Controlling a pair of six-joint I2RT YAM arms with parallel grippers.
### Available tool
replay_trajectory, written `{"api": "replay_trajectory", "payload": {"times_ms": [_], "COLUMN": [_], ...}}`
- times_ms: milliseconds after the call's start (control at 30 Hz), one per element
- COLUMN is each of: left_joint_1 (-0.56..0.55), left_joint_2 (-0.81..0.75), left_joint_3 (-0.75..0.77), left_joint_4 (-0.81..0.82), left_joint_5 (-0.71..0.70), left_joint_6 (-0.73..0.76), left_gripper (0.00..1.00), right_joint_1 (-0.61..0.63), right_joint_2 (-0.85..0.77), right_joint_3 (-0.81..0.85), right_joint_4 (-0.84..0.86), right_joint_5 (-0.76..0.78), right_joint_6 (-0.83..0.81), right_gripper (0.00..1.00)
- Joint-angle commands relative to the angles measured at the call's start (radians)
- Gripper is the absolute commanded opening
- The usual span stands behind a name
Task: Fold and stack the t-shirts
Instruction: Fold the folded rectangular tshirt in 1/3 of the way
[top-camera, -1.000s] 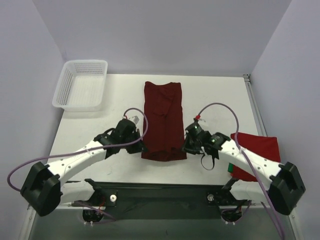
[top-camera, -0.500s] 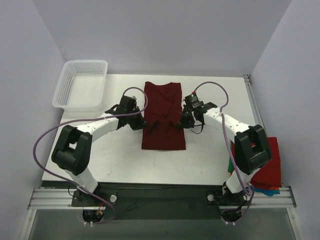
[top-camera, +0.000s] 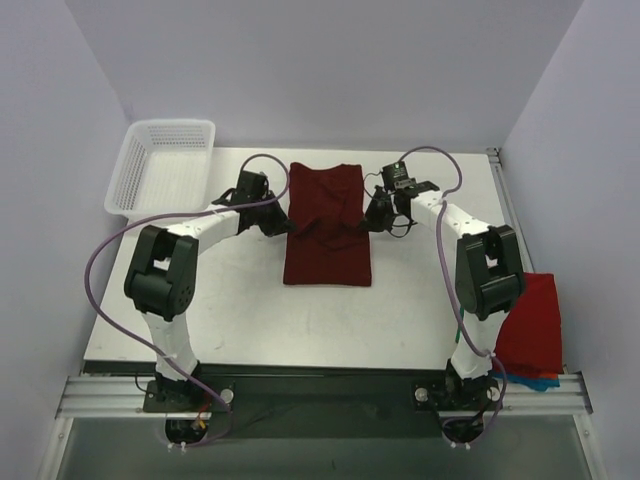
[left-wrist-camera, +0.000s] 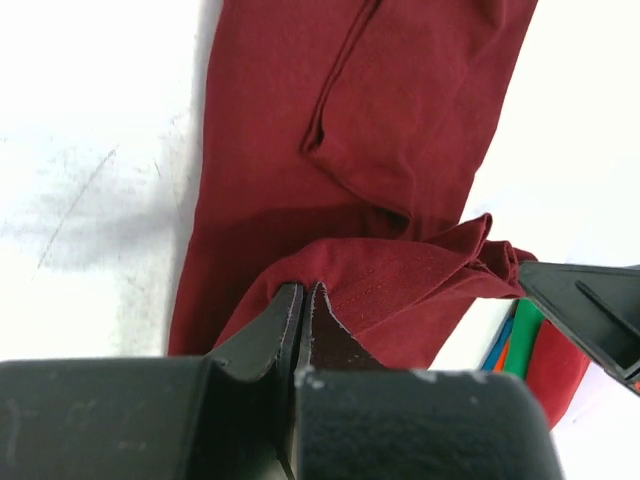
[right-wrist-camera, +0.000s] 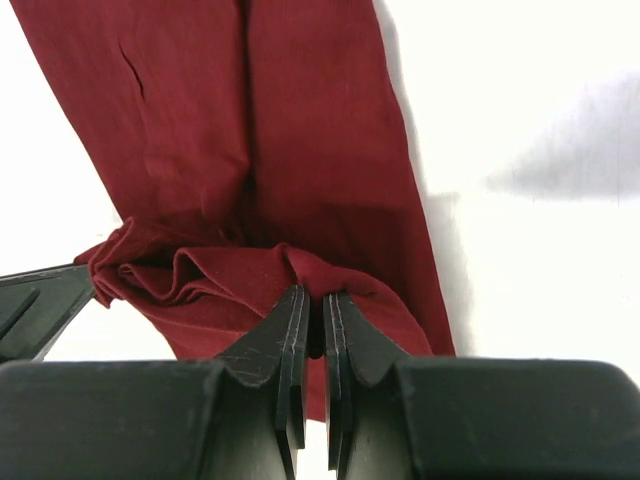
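The maroon t-shirt (top-camera: 326, 262) lies on the table (top-camera: 210, 300), long axis running 12 to 6. At its 9 and 3 sides, the left gripper (top-camera: 277, 222) and right gripper (top-camera: 373, 217) each pinch its raised edge. The far end lies toward 12, about equally near both.

The overhead camera looked down from above and behind the arm bases, far enough off to take in the whole worktop (top-camera: 240, 310), with the bases at the bottom of the frame. Each wrist camera sat close behind its own fingers and faced along them. The left end effector (left-wrist-camera: 303, 290) and right end effector (right-wrist-camera: 312, 292) filled the lower frame. All three views shared the maroon t-shirt (top-camera: 325, 215).
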Motion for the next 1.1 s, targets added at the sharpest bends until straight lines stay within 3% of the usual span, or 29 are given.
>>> {"api": "replay_trajectory", "payload": {"times_ms": [0, 267, 300, 400, 433, 500, 533, 633, 700, 733, 833, 933, 1067], "left_joint_1": [0.011, 0.042, 0.045, 0.063, 0.068, 0.083, 0.088, 0.091, 0.083, 0.065, 0.022, -0.010, -0.059], "left_joint_2": [0.027, 0.090, 0.093, 0.079, 0.073, 0.052, 0.041, -0.011, -0.045, -0.053, -0.048, 0.033, 0.133], "left_joint_3": [0.061, 0.101, 0.109, 0.109, 0.104, 0.101, 0.091, 0.068, 0.057, 0.052, 0.048, 0.116, 0.201], "left_joint_4": [0.060, 0.090, 0.092, 0.096, 0.104, 0.106, 0.106, 0.092, 0.086, 0.087, 0.125, 0.135, 0.156], "left_joint_5": [0.030, 0.054, 0.057, 0.053, 0.051, 0.048, 0.044, 0.007, -0.024, -0.033, -0.020, 0.039, 0.083], "left_joint_6": [-0.007, 0.000, 0.004, 0.011, 0.011, 0.019, 0.022, 0.030, 0.040, 0.040, 0.034, 0.028, 0.030], "left_gripper": [0.00, 0.00, 0.04, 0.21, 0.37, 0.50, 0.60, 0.63, 0.62, 0.59, 0.35, 0.13, 0.03], "right_joint_1": [-0.022, -0.064, -0.067, -0.082, -0.088, -0.090, -0.092, -0.092, -0.075, -0.066, -0.024, 0.008, 0.026], "right_joint_2": [0.036, 0.110, 0.116, 0.133, 0.139, 0.130, 0.122, 0.078, 0.041, 0.033, 0.039, 0.074, 0.148], "right_joint_3": [0.060, 0.137, 0.143, 0.177, 0.191, 0.208, 0.206, 0.185, 0.157, 0.152, 0.151, 0.160, 0.188], "right_joint_4": [-0.017, -0.018, -0.018, -0.020, -0.026, -0.036, -0.040, -0.052, -0.047, -0.046, -0.035, 0.020, 0.133], "right_joint_5": [-0.040, -0.073, -0.079, -0.101, -0.105, -0.104, -0.096, -0.061, -0.044, -0.041, -0.056, -0.117, -0.219], "right_joint_6": [-0.029, -0.060, -0.061, -0.092, -0.100, -0.124, -0.130, -0.137, -0.141, -0.146, -0.147, -0.127, -0.088], "right_gripper": [0.00, 0.00, 0.00, 0.23, 0.38, 0.47, 0.52, 0.51, 0.47, 0.39, 0.23, 0.18, 0.15]}}
